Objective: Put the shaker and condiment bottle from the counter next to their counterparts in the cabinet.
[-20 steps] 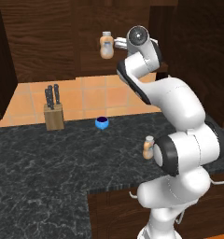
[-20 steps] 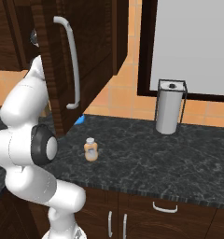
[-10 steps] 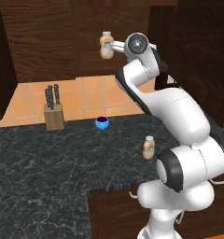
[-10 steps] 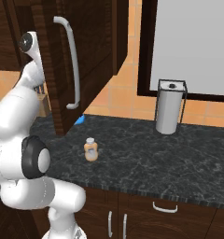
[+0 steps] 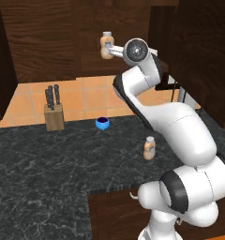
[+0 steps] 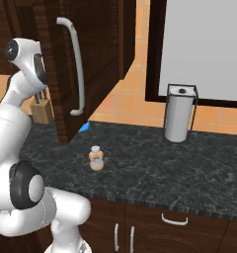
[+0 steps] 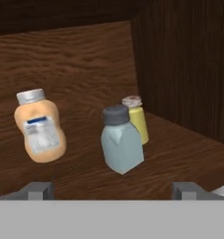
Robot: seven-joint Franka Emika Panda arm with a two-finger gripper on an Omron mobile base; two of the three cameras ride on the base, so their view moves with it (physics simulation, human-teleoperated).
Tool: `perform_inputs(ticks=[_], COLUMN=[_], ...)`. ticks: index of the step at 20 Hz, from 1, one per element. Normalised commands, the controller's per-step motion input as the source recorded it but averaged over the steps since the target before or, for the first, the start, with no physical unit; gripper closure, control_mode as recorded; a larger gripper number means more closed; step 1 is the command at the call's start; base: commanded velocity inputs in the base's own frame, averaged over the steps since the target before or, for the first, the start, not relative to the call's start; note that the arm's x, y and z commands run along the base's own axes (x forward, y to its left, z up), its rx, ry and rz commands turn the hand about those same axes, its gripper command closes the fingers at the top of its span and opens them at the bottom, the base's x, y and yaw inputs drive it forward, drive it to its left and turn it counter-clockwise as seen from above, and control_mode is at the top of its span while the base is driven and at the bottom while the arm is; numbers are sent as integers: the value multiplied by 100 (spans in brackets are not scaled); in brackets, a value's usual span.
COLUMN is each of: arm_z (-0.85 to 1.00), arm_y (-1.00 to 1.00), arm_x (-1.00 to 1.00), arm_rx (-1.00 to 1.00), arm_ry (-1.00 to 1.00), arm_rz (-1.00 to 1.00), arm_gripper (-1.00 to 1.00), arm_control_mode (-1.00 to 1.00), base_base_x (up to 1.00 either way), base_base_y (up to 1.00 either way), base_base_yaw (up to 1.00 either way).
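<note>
Hand view: the shaker (image 7: 121,145) is standing centre frame on the cabinet shelf (image 7: 179,154), touching the yellow-green shaker (image 7: 136,119); paler bottle (image 7: 39,132) at left.
Base views: one condiment bottle (image 5: 149,148) is sitting on the surface (image 5: 48,164), lower centre.
Around: knife block (image 5: 54,112), blue bowl (image 5: 102,123), paper towel roll (image 6: 178,118).
Jaws: spreading wide, holding nothing.
</note>
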Motion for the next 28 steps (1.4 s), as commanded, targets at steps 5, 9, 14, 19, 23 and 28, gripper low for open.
perform_inputs(ticks=[5,9,14,19,23,28], arm_z=[-5,-15,-31,-74,-90,-96], arm_y=[8,21,9,0,6,1], arm_x=[-85,-100,-100,-98,-47,8], arm_rx=[0,0,0,0,-5,-2], arm_ry=[0,-1,-4,-4,2,0], arm_rz=[0,-1,-11,-11,-5,3], arm_gripper=[-100,-100,-100,-100,-100,-100], arm_control_mode=[-100,-100,-100,-100,-100,-100], base_base_x=[0,0,0,0,0,0], base_base_y=[0,0,0,0,0,0], base_base_yaw=[0,0,0,0,0,0])
